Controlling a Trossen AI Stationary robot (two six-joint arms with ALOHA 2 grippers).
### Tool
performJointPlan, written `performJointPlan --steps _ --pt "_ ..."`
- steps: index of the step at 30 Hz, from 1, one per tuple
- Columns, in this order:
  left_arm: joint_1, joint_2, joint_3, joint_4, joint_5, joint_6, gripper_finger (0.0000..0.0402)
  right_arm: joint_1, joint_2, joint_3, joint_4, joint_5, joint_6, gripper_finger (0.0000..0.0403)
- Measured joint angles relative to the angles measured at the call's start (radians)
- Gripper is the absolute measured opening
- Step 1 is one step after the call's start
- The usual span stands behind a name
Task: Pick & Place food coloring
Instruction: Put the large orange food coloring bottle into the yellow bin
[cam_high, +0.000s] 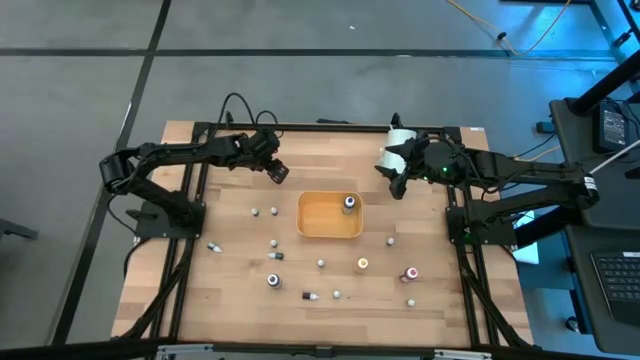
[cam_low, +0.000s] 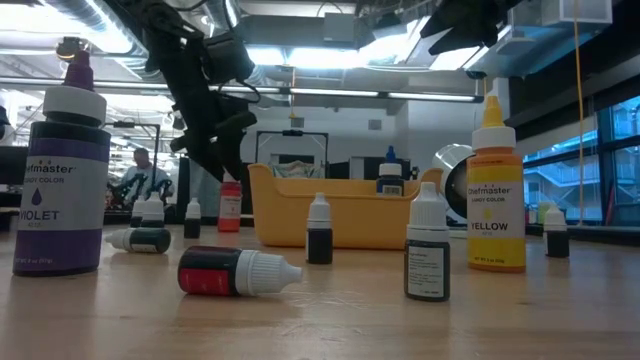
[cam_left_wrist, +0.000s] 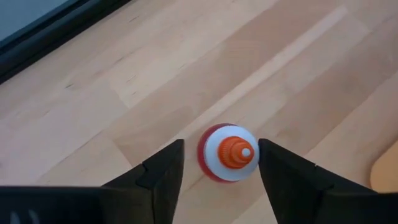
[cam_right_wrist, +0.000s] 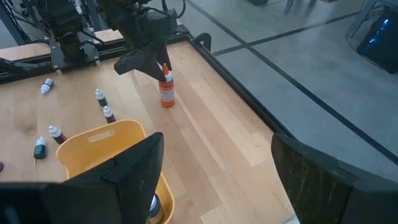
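One bottle is already in the shallow orange plastic tray mid-bench; the rest sit scattered toward the near edge. Going left to right: the left gripper hangs near the far edge, fingers spread and clear around a small red bottle with a white-and-orange cap. If it closes off-centre, that upright bottle could tip. The right gripper waits wide open by the far right corner. Only the left wrist view shows the gaps; overhead, the gripper hides the bottle.
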Motion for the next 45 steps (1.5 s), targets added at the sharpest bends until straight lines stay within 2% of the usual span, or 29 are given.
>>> performJointPlan --steps 12,26,32,40,45 --pt "0.000 0.039 0.000 0.048 0.001 -0.035 0.0196 0.000 0.000 0.000 0.000 0.000 -0.001 0.0298" --pt "0.000 0.084 0.000 0.044 0.008 -0.045 0.0161 0.000 0.000 0.000 -0.014 0.000 -0.001 0.0298" --pt "0.000 0.083 0.000 0.044 0.014 -0.037 0.0160 0.000 0.000 0.000 -0.019 0.000 -0.001 0.0298" --pt "-0.004 0.047 0.104 0.038 0.223 0.074 0.0154 0.000 0.000 0.000 -0.019 0.000 -0.001 0.0298" --pt "-0.073 0.039 0.238 0.035 0.287 0.260 0.0154 0.000 0.000 0.000 -0.016 0.000 -0.002 0.0298"
